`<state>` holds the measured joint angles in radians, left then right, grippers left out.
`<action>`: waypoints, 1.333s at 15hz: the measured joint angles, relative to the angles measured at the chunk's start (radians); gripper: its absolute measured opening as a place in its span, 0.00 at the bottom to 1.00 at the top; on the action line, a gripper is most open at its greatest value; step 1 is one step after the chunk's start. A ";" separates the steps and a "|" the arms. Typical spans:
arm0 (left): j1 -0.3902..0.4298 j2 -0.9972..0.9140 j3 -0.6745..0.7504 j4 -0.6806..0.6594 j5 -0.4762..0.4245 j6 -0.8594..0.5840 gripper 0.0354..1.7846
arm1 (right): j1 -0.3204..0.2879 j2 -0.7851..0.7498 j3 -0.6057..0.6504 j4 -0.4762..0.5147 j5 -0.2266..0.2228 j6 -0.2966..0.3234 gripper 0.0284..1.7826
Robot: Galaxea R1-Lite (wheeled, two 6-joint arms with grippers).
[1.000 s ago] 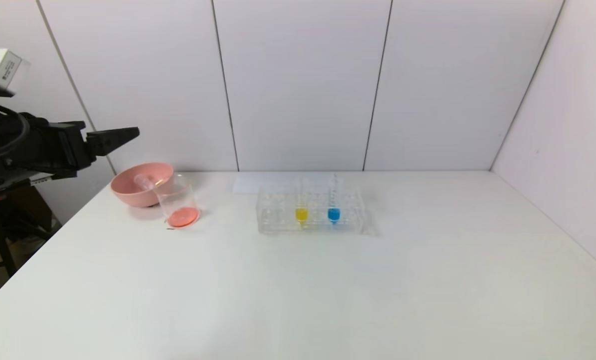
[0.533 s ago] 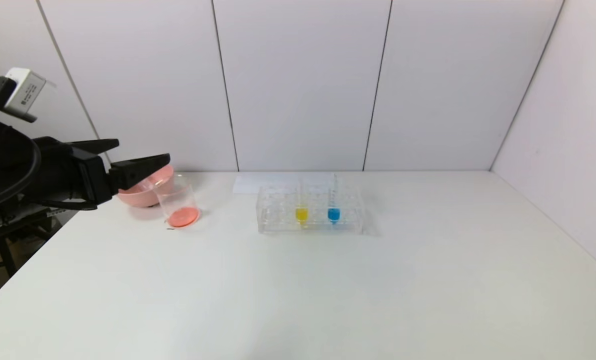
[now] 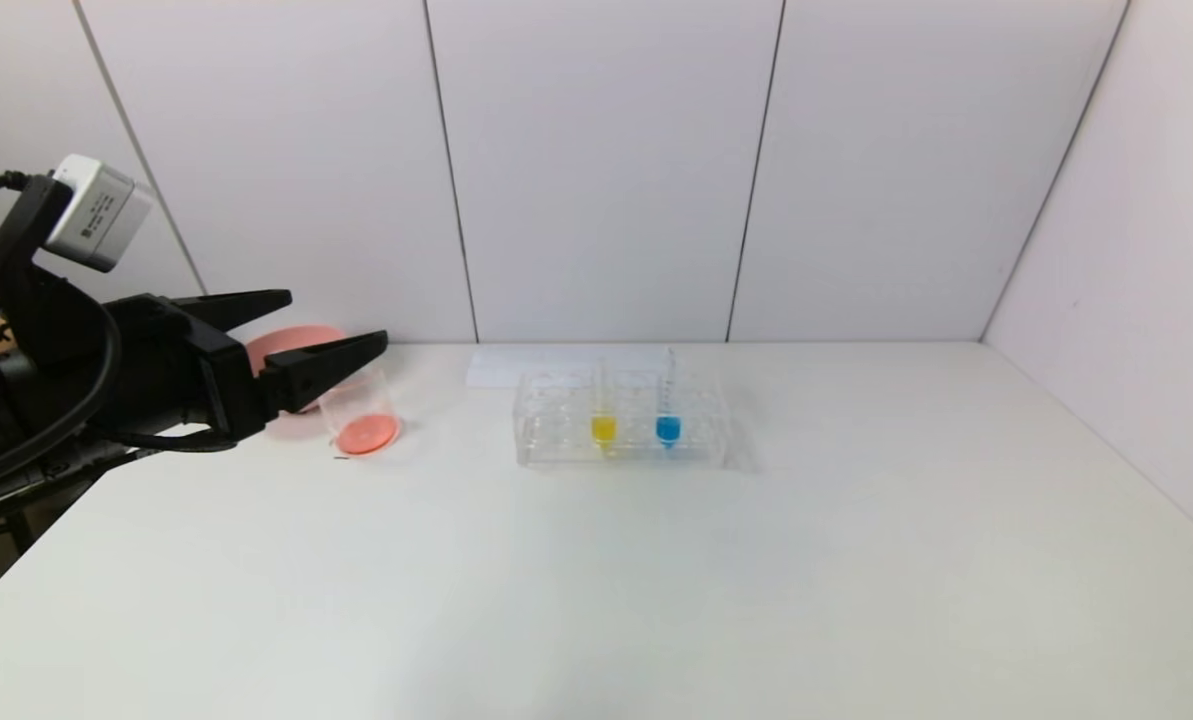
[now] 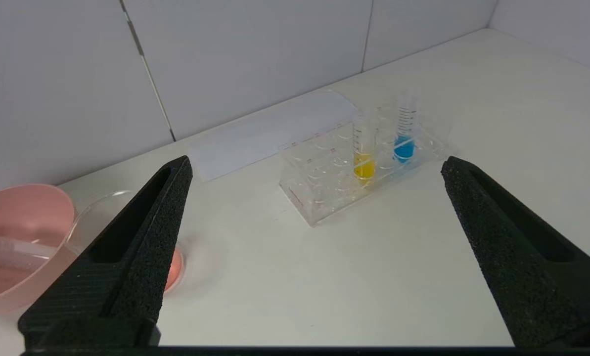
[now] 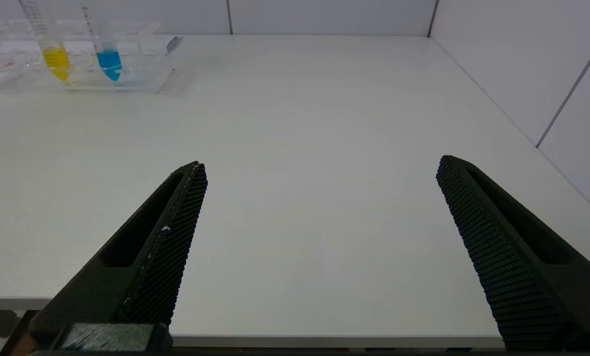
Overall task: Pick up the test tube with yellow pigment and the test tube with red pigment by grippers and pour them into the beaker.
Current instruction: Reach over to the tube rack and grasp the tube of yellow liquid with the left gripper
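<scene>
The test tube with yellow pigment [image 3: 603,420] stands upright in the clear rack [image 3: 556,440]; it also shows in the left wrist view [image 4: 364,153] and the right wrist view [image 5: 55,54]. No tube with an orange-red plug shows. The beaker [image 3: 359,405] stands left of the rack with orange-red liquid in its bottom. My left gripper [image 3: 338,318] is open and empty, hovering above the bowl and the beaker's left side, pointing towards the rack [image 4: 315,163]. My right gripper [image 5: 320,162] is open and empty, low over the table's front edge.
A pink bowl [image 3: 301,335] sits behind the beaker, partly hidden by my left gripper; an empty clear tube [image 4: 8,247] lies in it. A tube with blue liquid [image 3: 667,422] stands beside the yellow one. A white sheet [image 3: 516,365] lies behind the rack.
My left gripper has moved down and to the right, from beside the bowl to over it and the beaker. It has stayed open.
</scene>
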<state>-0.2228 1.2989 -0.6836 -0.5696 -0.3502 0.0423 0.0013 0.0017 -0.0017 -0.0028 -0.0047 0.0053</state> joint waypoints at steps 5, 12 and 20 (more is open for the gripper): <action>-0.056 0.084 0.014 -0.098 0.001 0.000 0.99 | 0.000 0.000 0.000 0.000 0.000 0.000 0.95; -0.100 0.300 -0.007 -0.332 0.006 -0.002 0.99 | 0.000 0.000 0.000 0.000 0.000 0.000 0.95; -0.185 0.532 -0.136 -0.403 0.163 -0.006 0.99 | 0.000 0.000 0.000 0.000 0.000 -0.001 0.95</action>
<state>-0.4074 1.8311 -0.8196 -0.9728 -0.1870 0.0360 0.0013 0.0017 -0.0017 -0.0023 -0.0043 0.0047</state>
